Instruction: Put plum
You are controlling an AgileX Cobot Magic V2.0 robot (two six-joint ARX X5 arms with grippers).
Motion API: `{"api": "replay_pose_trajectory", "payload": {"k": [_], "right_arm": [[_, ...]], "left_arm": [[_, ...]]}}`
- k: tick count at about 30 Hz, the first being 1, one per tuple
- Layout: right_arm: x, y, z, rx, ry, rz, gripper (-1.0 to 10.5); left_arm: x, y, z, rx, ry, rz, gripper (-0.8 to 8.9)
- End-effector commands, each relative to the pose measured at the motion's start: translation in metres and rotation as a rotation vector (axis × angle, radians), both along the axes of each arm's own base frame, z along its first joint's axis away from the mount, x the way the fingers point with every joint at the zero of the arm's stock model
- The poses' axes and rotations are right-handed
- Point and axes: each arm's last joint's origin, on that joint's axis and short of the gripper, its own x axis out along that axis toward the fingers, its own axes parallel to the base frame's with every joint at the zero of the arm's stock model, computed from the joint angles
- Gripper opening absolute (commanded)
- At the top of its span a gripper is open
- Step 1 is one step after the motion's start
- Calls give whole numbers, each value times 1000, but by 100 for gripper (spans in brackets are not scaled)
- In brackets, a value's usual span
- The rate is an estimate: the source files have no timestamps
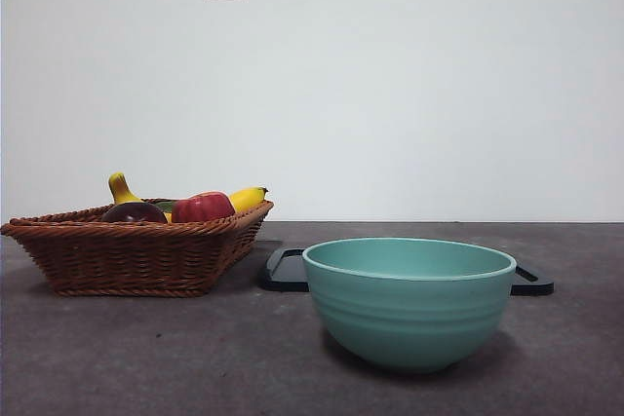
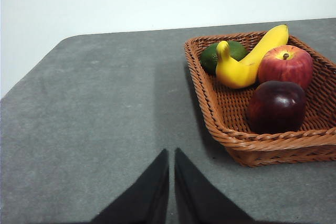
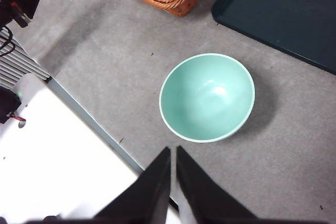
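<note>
plum (image 2: pixel 276 106): dark maroon, lies in the wicker basket (image 2: pixel 210 103) at a near corner, touching or just beside the red apple (image 2: pixel 285 65); untouched
other fruit: banana (image 2: pixel 251 59) and a green fruit (image 2: pixel 214 56) further back in the same basket
bowl (image 1: pixel 409 301): teal, empty, well apart from basket; black tray (image 3: pixel 283 11) behind it
left gripper (image 2: pixel 171 156): jaws together, holding nothing, over bare table beside the basket, near the plum
right gripper (image 3: pixel 172 153): jaws together, holding nothing, high above table edge, near the bowl
step: start, nothing picked yet
next: probably left gripper opens, swings over the basket rim, drops on plum without bumping the apple; target likely bowl, not stated
</note>
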Motion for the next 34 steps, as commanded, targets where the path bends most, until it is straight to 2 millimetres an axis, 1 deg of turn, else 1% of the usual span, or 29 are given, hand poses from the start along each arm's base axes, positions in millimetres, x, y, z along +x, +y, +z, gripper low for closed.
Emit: {"api": "replay_pose_trajectory", "payload": {"k": [1, 4, 7, 12, 16, 17, 20, 25, 29, 34], "right_arm": [[0, 1, 6, 10, -22, 9, 8], [0, 1, 6, 9, -23, 10, 8], [-1, -2, 8, -28, -107, 15, 8], [9, -14, 13, -38, -325, -113, 8], [12, -33, 6, -48, -428, -277, 8], [12, -38, 2, -56, -455, -322, 8], [8, -55, -21, -85, -602, -476, 8], [3, -66, -69, -60, -822, -607, 8], [3, -69, -88, -62, -870, -646, 8], [5, -72, -110, -80, -876, -692, 8]], "left_arm": [[1, 0, -8, -7, 28, 3, 16], [1, 0, -8, -7, 28, 3, 16], [1, 0, -8, -7, 28, 3, 16], [1, 0, -8, -7, 28, 3, 16], [1, 0, -8, -7, 28, 3, 16], [1, 0, -8, -7, 28, 3, 16], [1, 0, -8, -7, 28, 3, 16], [1, 0, -8, -7, 28, 3, 16], [1, 0, -8, -7, 28, 3, 16], [1, 0, -8, -7, 28, 3, 16]]}}
